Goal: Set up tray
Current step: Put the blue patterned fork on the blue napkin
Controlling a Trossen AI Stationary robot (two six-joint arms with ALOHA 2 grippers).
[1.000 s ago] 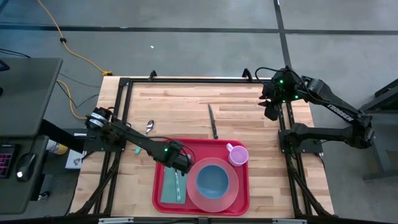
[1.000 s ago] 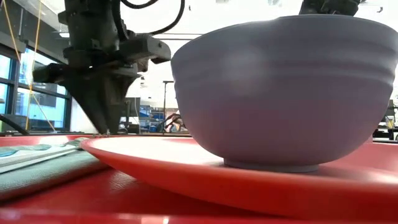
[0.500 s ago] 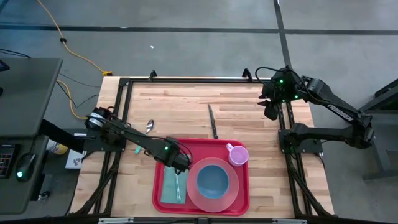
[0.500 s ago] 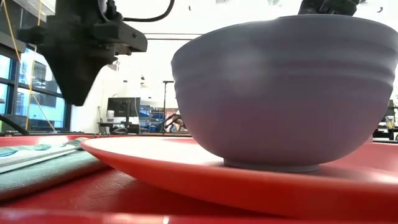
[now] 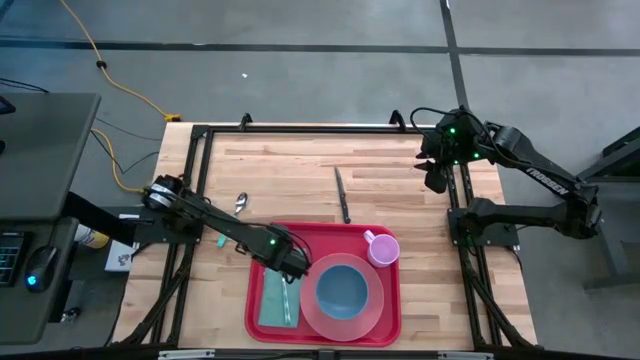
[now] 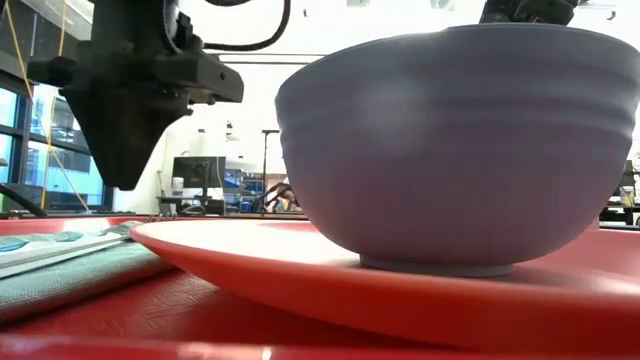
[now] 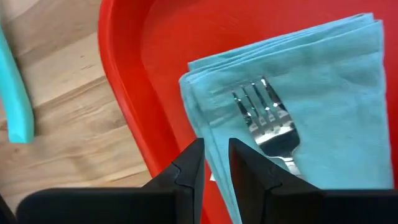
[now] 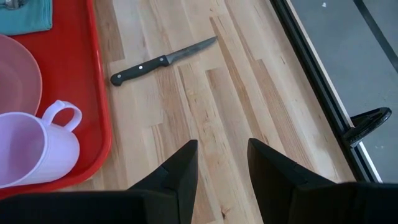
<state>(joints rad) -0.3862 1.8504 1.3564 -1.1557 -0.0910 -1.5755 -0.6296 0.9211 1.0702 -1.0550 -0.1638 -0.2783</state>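
Note:
The red tray lies at the table's near middle. On it sit a pink plate with a blue bowl, a lilac cup and a folded teal napkin. A fork lies on the napkin. My left gripper hovers over the tray's far left corner, above the napkin's far end. Its fingers are narrowly open and hold nothing. My right gripper waits, open, over the table's far right corner.
A black-handled knife and a spoon lie on the bare wood beyond the tray. The spoon's teal handle lies on the table left of the tray. Black frame rails run along the table's sides.
My left gripper has shifted a little to the left over the napkin end of the tray; it still hangs clear above it. The fork and napkin lie still. The right arm has not moved.

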